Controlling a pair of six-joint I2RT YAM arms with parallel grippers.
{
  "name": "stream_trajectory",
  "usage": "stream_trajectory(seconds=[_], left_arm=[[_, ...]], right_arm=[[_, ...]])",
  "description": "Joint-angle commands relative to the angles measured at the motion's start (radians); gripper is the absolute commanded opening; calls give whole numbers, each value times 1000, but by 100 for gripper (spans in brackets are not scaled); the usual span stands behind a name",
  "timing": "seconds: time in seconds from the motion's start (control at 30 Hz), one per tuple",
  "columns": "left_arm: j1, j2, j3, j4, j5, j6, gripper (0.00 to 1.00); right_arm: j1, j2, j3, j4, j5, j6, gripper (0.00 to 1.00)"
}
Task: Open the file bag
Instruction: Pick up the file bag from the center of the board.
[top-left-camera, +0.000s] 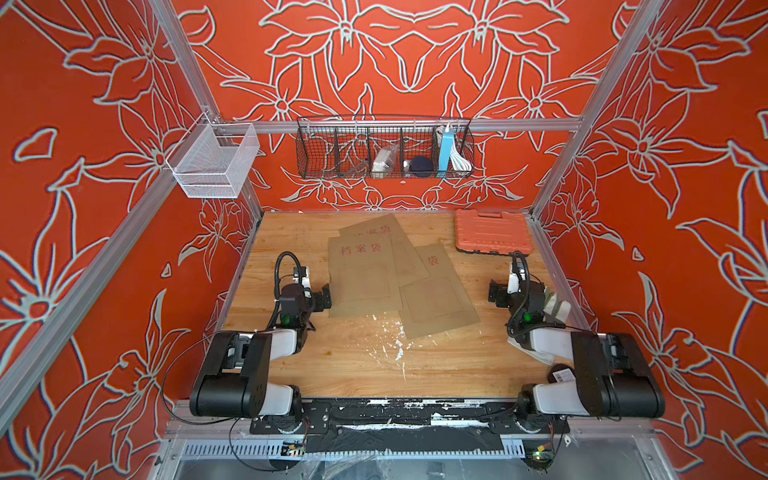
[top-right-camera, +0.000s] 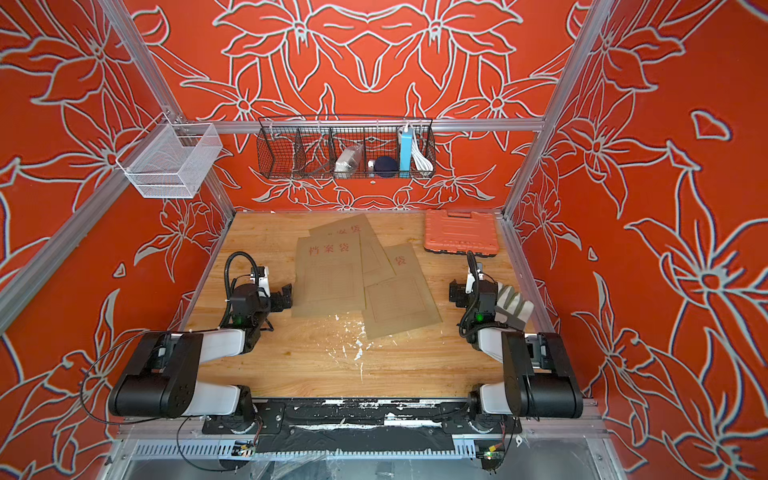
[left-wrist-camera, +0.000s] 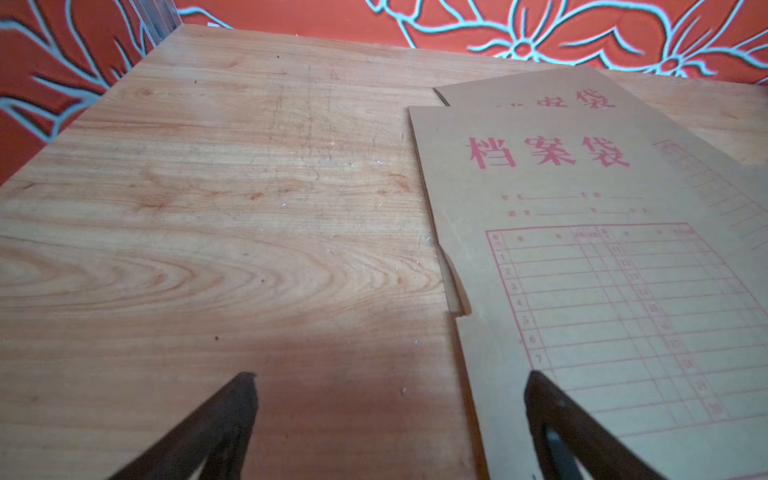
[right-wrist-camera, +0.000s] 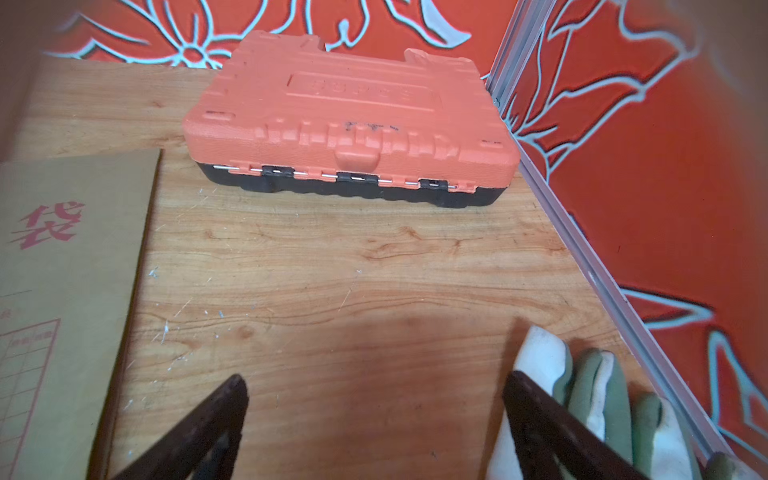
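Three brown paper file bags with red print lie flat and overlapping mid-table: a left one (top-left-camera: 361, 274) (top-right-camera: 330, 274), one behind it (top-left-camera: 374, 228), and a right one (top-left-camera: 436, 295) (top-right-camera: 399, 299). My left gripper (top-left-camera: 326, 297) (top-right-camera: 286, 296) hovers low at the left bag's left edge. In the left wrist view it (left-wrist-camera: 390, 376) is open, one fingertip (left-wrist-camera: 540, 386) over that bag (left-wrist-camera: 602, 270), the other over bare wood. My right gripper (top-left-camera: 494, 293) (right-wrist-camera: 376, 380) is open and empty over bare wood, to the right of the right bag (right-wrist-camera: 62, 270).
An orange tool case (top-left-camera: 492, 230) (right-wrist-camera: 349, 120) sits at the back right corner. A white and green work glove (top-right-camera: 513, 307) (right-wrist-camera: 582, 395) lies beside the right wrist. A black wire basket (top-left-camera: 384, 147) and a white mesh basket (top-left-camera: 216, 160) hang on the frame.
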Motion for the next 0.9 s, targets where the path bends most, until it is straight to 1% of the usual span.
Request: stream_trajectory(seconds=[0.0, 0.8, 0.87], left_arm=[[7, 9, 21, 32, 8, 15, 99], [6, 8, 20, 35, 5, 16, 99], [2, -3, 15, 43, -6, 15, 99]], right_arm=[[7, 11, 20, 17, 13, -10, 98], [6, 9, 20, 19, 12, -11, 98], [6, -2, 12, 35, -5, -16, 98]])
